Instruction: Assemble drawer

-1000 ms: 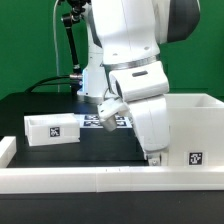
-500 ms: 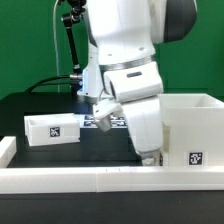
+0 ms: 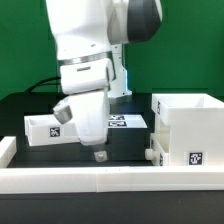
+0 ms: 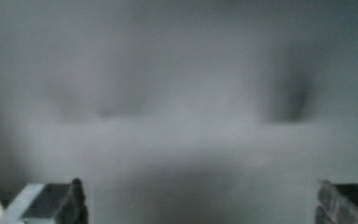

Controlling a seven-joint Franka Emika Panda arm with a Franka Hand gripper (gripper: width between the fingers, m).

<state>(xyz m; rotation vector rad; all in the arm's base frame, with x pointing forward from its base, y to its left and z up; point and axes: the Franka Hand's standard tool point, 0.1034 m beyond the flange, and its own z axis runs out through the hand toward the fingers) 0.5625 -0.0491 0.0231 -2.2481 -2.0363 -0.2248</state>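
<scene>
Pincer (image 3: 98, 154) 2 fingers apart, over dark table (image 3: 126, 149). Tray (image 3: 40, 129) near, exterior view's left; housing (image 3: 186, 118) well apart, exterior view's right.

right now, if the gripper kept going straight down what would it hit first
Most likely the bare black table, between the small tray and the housing. The gripper is open and empty; depth to the front rail is unclear.

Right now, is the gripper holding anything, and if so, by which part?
Nothing. The gripper is open: in the wrist view its fingers stand wide apart, with nothing between them.
</scene>
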